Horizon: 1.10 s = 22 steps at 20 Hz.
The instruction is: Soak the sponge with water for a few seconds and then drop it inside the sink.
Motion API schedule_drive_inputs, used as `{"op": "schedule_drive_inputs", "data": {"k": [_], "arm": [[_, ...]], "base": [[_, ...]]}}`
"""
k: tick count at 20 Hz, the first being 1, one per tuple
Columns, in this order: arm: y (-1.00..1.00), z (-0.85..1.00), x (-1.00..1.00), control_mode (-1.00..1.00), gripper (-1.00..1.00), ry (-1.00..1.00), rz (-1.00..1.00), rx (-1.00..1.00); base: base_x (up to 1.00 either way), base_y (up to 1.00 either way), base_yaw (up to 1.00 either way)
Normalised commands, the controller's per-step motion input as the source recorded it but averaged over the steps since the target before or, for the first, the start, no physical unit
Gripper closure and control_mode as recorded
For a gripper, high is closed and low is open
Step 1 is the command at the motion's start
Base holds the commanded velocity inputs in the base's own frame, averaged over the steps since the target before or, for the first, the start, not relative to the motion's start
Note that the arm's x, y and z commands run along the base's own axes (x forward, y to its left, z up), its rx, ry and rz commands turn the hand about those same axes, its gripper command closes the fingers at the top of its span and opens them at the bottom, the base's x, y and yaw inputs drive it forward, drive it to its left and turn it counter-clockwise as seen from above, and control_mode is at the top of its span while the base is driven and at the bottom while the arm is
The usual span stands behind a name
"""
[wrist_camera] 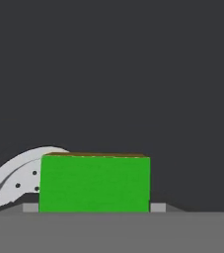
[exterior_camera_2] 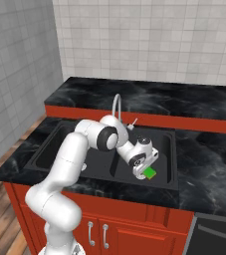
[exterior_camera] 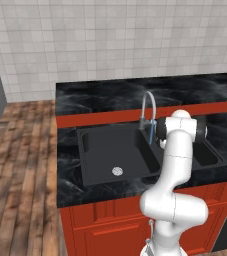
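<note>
The white arm (exterior_camera_2: 64, 169) rises from the base at 7 o'clock in the right base view, bends at a dark elbow joint and reaches toward 4 o'clock. Its wrist tips the gripper (exterior_camera_2: 145, 171) downward. The jaws stand closed against a green-faced sponge (exterior_camera_2: 151, 173).

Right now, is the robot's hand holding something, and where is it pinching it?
Yes, the gripper holds the sponge by its two short ends, green side showing, over the sink.
</note>
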Motion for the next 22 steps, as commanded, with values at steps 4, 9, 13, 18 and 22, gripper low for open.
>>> {"op": "schedule_drive_inputs", "data": {"k": [4,9,13,18,22], "arm": [[0.00,0.00,0.00,-1.00,1.00,0.00,0.00,0.00],[0.00,0.00,0.00,-1.00,-1.00,0.00,0.00,0.00],[0.00,0.00,0.00,-1.00,-1.00,0.00,0.00,0.00],[0.00,0.08,0.00,-1.00,-1.00,0.01,0.00,-0.02],[0.00,0.31,0.00,-1.00,-1.00,0.02,0.00,-0.03]], "base": [[0.00,0.00,0.00],[0.00,0.00,0.00],[0.00,0.00,0.00],[0.00,0.00,0.00],[0.00,0.00,0.00]]}}
